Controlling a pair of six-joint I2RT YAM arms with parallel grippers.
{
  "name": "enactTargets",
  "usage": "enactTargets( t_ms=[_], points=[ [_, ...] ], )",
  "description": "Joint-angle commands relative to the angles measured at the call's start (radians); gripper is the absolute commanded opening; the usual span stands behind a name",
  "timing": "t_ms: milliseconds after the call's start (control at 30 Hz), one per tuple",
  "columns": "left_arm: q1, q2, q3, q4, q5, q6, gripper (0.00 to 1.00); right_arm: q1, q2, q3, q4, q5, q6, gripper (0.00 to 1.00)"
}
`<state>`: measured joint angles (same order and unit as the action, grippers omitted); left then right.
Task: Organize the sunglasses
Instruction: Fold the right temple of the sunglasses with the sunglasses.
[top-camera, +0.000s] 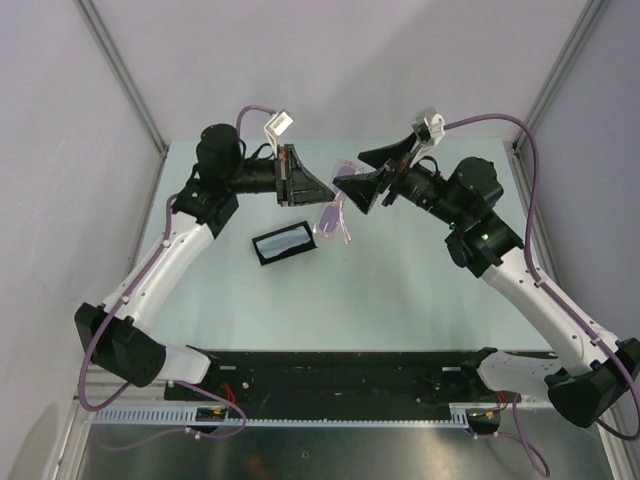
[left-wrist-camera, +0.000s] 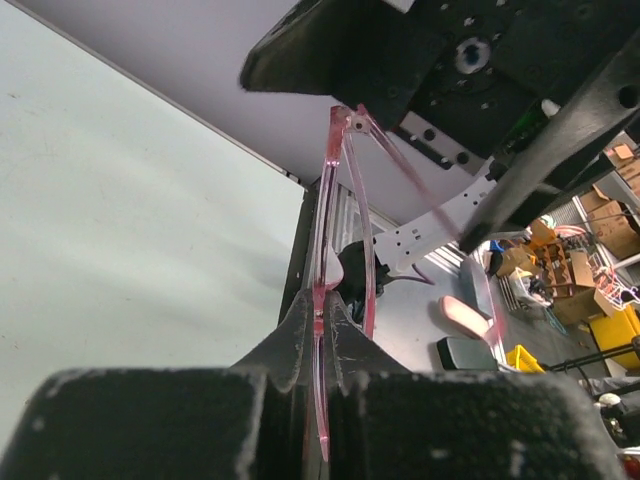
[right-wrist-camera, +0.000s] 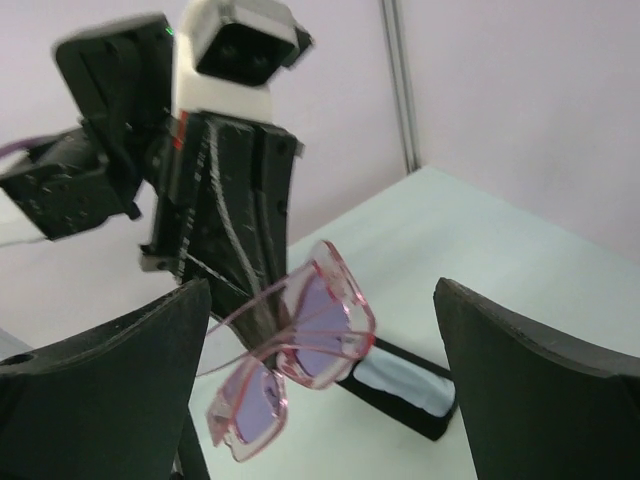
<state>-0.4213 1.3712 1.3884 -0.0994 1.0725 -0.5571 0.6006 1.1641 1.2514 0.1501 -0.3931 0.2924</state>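
Observation:
The sunglasses (top-camera: 331, 219) have a thin pink frame and purple lenses, and they hang in the air above the table. My left gripper (top-camera: 322, 190) is shut on their frame. In the left wrist view the pink frame (left-wrist-camera: 320, 300) runs up from between the closed fingers (left-wrist-camera: 352, 345), with one arm folded out to the right. My right gripper (top-camera: 356, 173) is open just right of the glasses. In the right wrist view the sunglasses (right-wrist-camera: 318, 335) float between its spread fingers (right-wrist-camera: 120, 385) without touching them.
An open black case (top-camera: 285, 244) with a light blue cloth (right-wrist-camera: 405, 381) in it lies on the table below and left of the glasses. The pale green table (top-camera: 400, 290) is edged by grey walls and metal posts.

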Motion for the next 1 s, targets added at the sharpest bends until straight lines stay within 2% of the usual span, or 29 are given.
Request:
enactTargets(
  t_ms=[0, 200, 433, 667, 800, 967],
  points=[
    [-0.001, -0.026, 0.081, 0.029, 0.032, -0.006, 0.00, 0.004, -0.009, 0.033, -0.087, 0.057, -0.067, 1.00],
    [0.001, -0.021, 0.127, 0.029, 0.104, -0.023, 0.00, 0.005, 0.000, 0.033, -0.093, 0.071, -0.076, 0.99],
    [0.012, -0.041, 0.101, 0.029, 0.040, -0.024, 0.00, 0.008, -0.010, 0.033, -0.015, 0.056, -0.058, 1.00],
    [0.062, -0.032, 0.054, 0.026, -0.121, -0.110, 0.00, 0.025, -0.050, 0.034, 0.003, 0.106, -0.067, 1.00],
    [0.070, -0.050, 0.046, 0.027, -0.227, -0.148, 0.01, 0.088, -0.046, 0.034, -0.056, 0.204, -0.156, 0.99],
    [0.072, -0.078, 0.028, 0.010, -0.428, -0.211, 0.01, 0.180, -0.034, 0.033, -0.103, 0.350, -0.286, 0.95]
  ],
)
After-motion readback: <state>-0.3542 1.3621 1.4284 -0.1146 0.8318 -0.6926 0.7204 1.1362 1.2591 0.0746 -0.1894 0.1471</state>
